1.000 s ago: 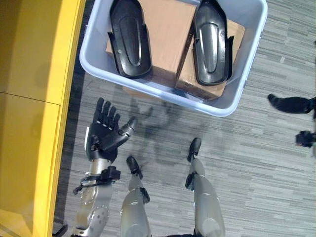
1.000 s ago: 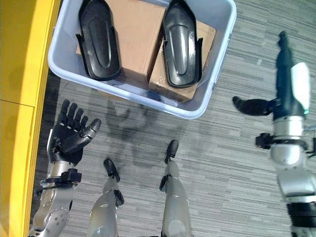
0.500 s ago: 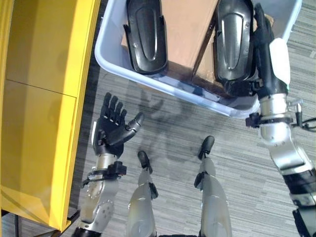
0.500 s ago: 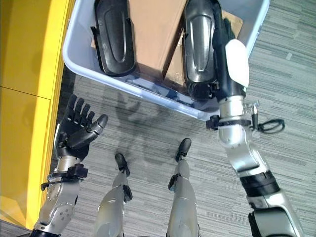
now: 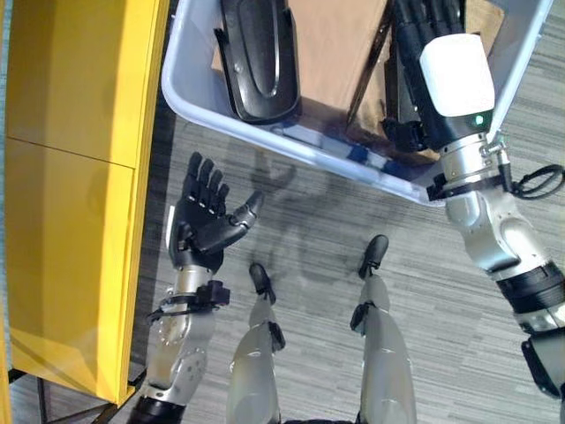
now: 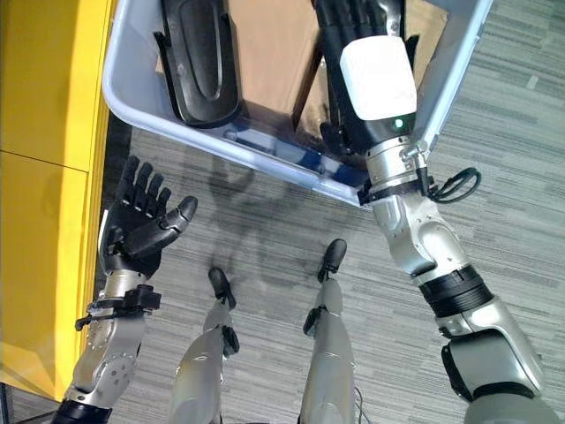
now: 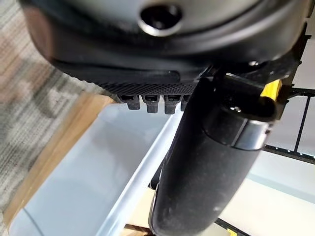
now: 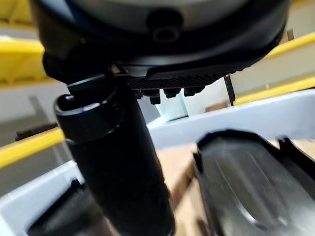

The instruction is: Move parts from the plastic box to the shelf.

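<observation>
A pale blue plastic box [image 5: 190,97] stands on the floor ahead, with cardboard cartons [image 5: 331,44] inside it. A long black moulded part [image 5: 256,62] lies on the left carton. A second black part [image 8: 246,182] lies on the right carton, mostly covered in the eye views by my right hand [image 5: 446,79]. That hand, with its white back cover, reaches over the box rim, its fingers straight along the part and its thumb [image 8: 118,162] beside it. My left hand [image 5: 203,230] hangs open, palm inward, over the floor between the box and the yellow shelf [image 5: 79,177].
The yellow shelf runs along the left side, close to my left arm. The box's near wall [image 7: 98,182] stands just ahead of my left hand. Grey striped carpet [image 5: 441,353] lies in front of the box and to its right.
My right hand has pushed further forward into the box and now covers the right black part. The left hand has hardly moved.
</observation>
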